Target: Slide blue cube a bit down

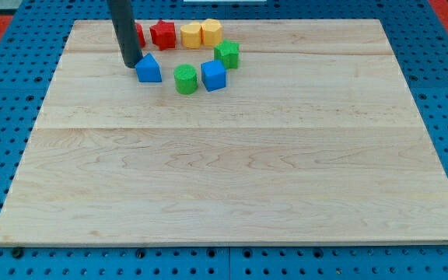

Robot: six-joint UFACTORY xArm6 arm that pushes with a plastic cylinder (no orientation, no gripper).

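My tip [131, 64] sits in the upper left of the frame on the wooden board [232, 179], the rod rising out of the top edge. There is no claw to open or clench, only this bare rod end. A red block [140, 35] hides partly behind the rod. Just right of the tip lies a blue wedge-like block [148, 69], very close or touching; I cannot tell which. Further right along the top: a red star-like block [162, 34], a yellow block [190, 35], a yellow hexagon [211, 32]. Below them, a green cylinder [185, 78], then the blue cube [214, 75] just beside it, upper centre, with a green block [227, 54] above-right.
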